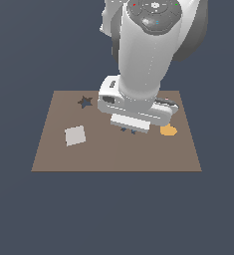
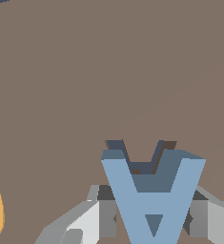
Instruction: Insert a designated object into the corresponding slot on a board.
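Backdrop: flat dark slate all round.
Fingers [image 2: 151,219]: clamped on blue A [image 2: 154,200] from both sides.
Slot [image 2: 141,153]: navy recess just under the A, partly hidden.
Board [image 1: 113,154]: brown.
Advice: square up, lower slowly, then release.

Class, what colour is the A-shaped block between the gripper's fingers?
Light blue. The A-shaped block shows best in the wrist view.

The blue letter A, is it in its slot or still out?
Still out: blue A, held by the gripper, overlaps the dark slot, whose edges still show.
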Tool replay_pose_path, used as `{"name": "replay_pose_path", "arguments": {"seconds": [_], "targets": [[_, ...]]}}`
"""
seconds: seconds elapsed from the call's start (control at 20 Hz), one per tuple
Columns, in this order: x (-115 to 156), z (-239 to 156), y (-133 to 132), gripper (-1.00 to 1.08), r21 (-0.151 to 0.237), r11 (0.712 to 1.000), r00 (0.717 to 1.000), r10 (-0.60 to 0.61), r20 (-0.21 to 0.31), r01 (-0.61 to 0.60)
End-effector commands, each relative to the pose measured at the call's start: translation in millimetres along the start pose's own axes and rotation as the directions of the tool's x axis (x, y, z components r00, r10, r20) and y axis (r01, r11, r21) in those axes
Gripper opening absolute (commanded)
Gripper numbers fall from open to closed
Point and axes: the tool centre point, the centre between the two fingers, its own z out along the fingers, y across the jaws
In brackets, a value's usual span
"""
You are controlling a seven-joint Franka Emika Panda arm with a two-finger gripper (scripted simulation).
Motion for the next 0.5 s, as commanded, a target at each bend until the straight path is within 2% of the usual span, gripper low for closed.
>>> {"name": "replay_pose_path", "arguments": {"seconds": [0.0, 0.45], "targets": [[2.9, -0.2, 0.0, -1.0, 0.0, 1.0, 1.0, 0.017, 0.0, -0.017], [3.5, 9.5, 0.5, -1.0, 0.001, 1.0, 1.0, 0.021, 0.0, -0.021]]}}
